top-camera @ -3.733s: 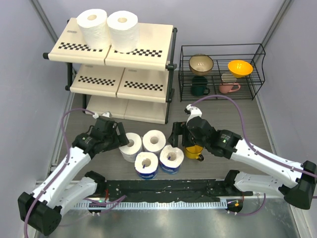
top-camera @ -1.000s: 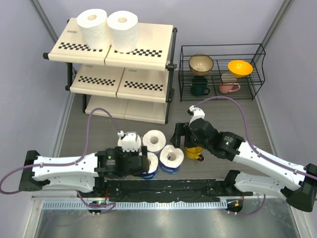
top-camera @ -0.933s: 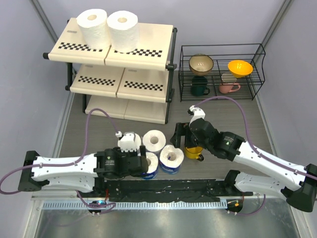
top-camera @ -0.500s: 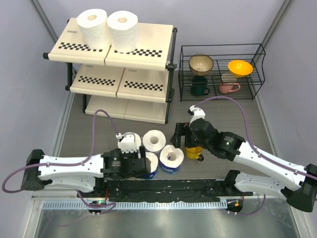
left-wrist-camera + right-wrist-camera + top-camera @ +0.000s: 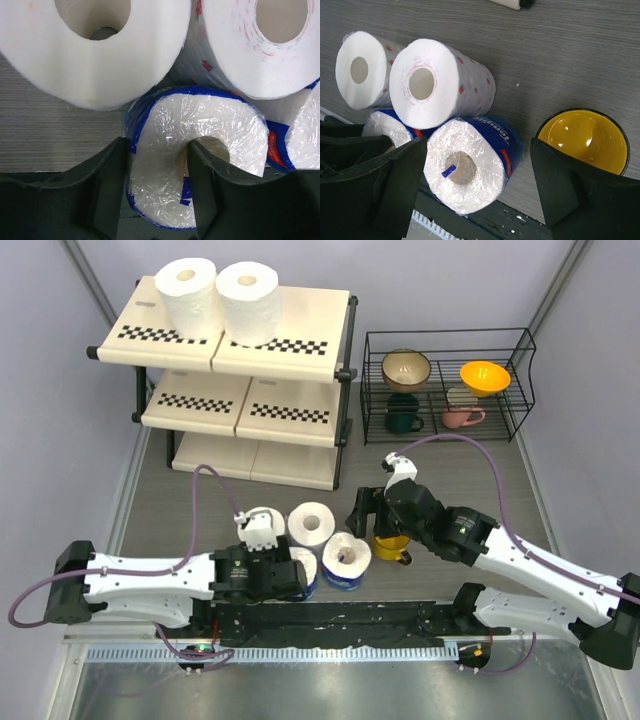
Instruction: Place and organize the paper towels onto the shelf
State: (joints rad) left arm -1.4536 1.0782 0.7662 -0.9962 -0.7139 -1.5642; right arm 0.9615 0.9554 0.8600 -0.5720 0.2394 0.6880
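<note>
Two bare white paper towels stand on the shelf's top board. On the table, two bare rolls stand behind two blue-wrapped rolls. My left gripper is closing on the wall of the left blue-wrapped roll: one finger in the core, the other outside. My right gripper is open above the right blue-wrapped roll, not touching it.
A yellow mug stands just right of the right blue roll, under my right gripper. A black wire rack with bowls and mugs stands at the back right. A black strip runs along the near edge.
My left arm swung down to the near edge and slid right until its fingers straddled the left blue-wrapped roll's wall. My right arm has barely moved.
</note>
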